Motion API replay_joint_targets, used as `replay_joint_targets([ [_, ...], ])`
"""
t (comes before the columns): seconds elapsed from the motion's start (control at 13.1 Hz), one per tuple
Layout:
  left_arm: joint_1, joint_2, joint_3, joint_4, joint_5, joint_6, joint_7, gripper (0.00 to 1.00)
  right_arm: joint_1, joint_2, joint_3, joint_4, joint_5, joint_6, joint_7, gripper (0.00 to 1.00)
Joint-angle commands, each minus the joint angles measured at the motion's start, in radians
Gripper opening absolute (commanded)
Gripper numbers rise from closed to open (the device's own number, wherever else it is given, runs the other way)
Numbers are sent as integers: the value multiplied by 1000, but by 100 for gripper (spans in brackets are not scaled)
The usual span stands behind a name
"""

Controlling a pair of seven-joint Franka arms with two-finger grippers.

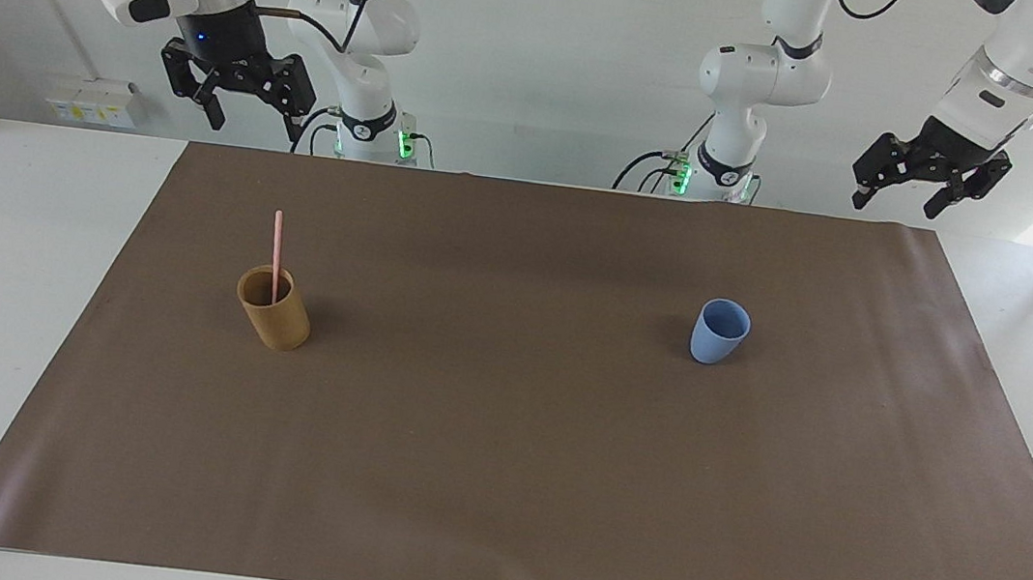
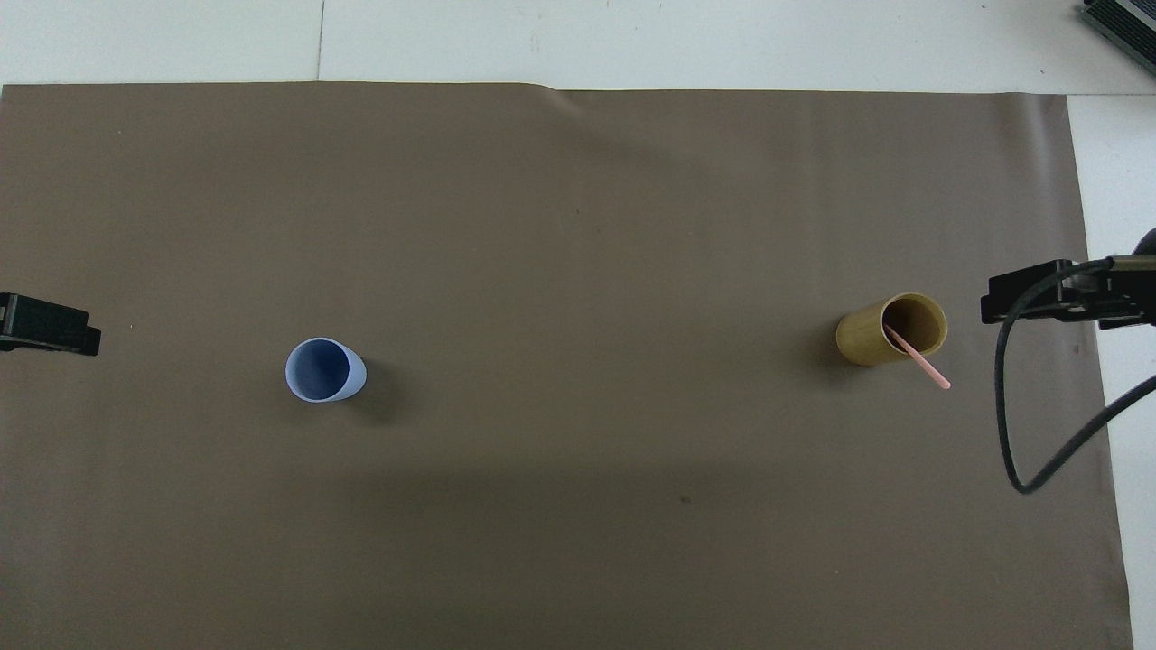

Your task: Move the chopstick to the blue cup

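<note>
The pale-pink chopstick (image 1: 276,248) (image 2: 921,361) stands leaning in a tan-brown cylindrical cup (image 1: 275,316) (image 2: 862,338) toward the right arm's end of the table. Its upper half sticks out above the rim. The blue cup (image 1: 718,337) (image 2: 323,370) stands upright, with nothing in it, toward the left arm's end. My right gripper (image 1: 254,122) hangs high and open over the mat's edge beside the tan cup, holding nothing. My left gripper (image 1: 898,203) is also raised and open, holding nothing, over the mat's edge at the left arm's end.
A brown mat (image 1: 499,444) covers most of the white table, and both cups stand on it. A black cable (image 2: 1007,397) loops down from the right arm over the mat's edge. Small clamps sit at the table's ends.
</note>
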Motion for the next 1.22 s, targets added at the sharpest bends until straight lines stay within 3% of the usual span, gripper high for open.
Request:
replay_joint_targets([
  [0.0,16,7,-7,17,-11,-30,13,100,-6,-13,-2,-20,22,6,-20,100],
  [0.61,0,6,-19,14,-14,-10,8,100,-20,-13,-10,-19,20,6,-24,100],
  [1.14,-29,-25,-19,-303,-22,300,0,100,-20,-13,-11,-20,20,6,-24,100],
])
